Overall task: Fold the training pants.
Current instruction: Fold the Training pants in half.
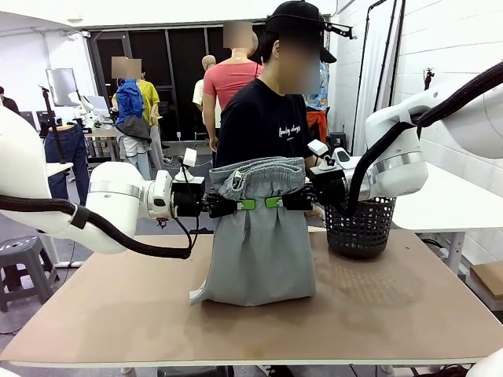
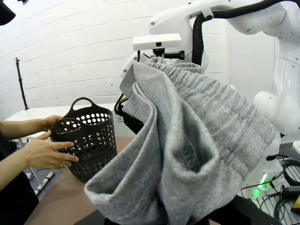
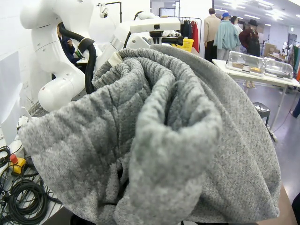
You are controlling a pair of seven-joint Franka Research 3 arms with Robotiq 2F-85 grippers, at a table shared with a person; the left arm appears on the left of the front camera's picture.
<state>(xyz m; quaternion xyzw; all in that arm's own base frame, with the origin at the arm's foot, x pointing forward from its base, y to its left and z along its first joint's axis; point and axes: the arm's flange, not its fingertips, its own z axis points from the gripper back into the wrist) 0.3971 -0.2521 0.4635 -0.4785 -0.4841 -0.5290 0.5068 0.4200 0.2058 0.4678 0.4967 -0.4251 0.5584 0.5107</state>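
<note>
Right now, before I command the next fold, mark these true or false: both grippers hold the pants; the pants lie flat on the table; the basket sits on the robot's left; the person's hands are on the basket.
1. Both grippers hold the pants: true. The left gripper and right gripper pinch the pants below the waistband.
2. Pants lie flat: false. They hang, the bottom resting on the table.
3. Basket on the robot's left: false. The basket is on its right.
4. Person's hands on the basket: true.
</note>
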